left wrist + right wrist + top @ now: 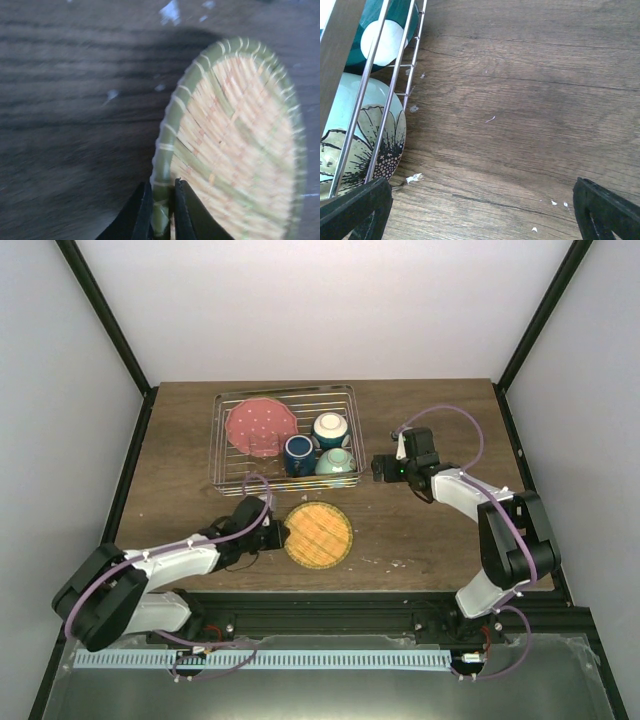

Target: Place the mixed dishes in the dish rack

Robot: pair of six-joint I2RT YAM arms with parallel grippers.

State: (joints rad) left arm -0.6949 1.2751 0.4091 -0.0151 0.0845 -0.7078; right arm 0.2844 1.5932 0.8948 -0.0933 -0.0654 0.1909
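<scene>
The lime-green rimmed woven round plate lies on the table in front of the dish rack. My left gripper is shut on the plate's left rim; in the left wrist view both fingers clamp the green rim. The rack holds the pink scalloped plate, the dark blue mug, a cream-lined bowl and the pale mint bowl. My right gripper is open and empty just right of the rack; its view shows the mint bowl behind the rack wires.
Bare wood table lies right of the plate and in front of the right gripper. Small white flecks dot the wood. Black frame posts stand at the table's back corners.
</scene>
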